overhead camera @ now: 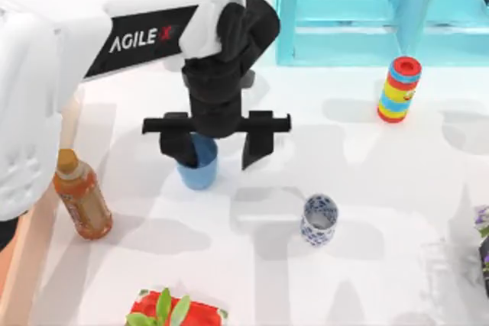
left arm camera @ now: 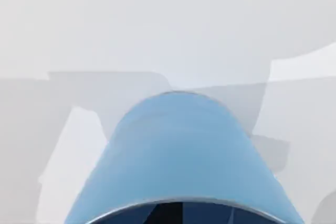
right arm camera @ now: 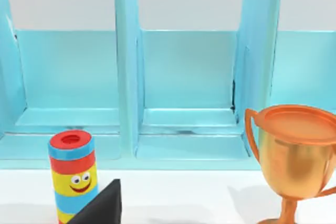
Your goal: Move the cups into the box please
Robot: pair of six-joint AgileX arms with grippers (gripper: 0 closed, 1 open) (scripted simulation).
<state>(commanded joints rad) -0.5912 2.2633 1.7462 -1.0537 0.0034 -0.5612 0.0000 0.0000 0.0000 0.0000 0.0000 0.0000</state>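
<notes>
Left gripper point(overhead camera: 216, 143) hides blue cup point(overhead camera: 199, 166) rim partly; trophy point(right arm camera: 294, 161) base cut off.

A white counter point(overhead camera: 382, 188) carries a blue cup point(overhead camera: 200, 169) left of centre and a floral cup point(overhead camera: 318, 219) near the middle. A tea bottle point(overhead camera: 82, 200) stands by the left edge, a striped cylinder point(overhead camera: 399, 89) toward the far right, before a turquoise cabinet point(overhead camera: 359, 13) along the far edge. A red item with green leaves point(overhead camera: 174, 312) sits at the near edge.
</notes>
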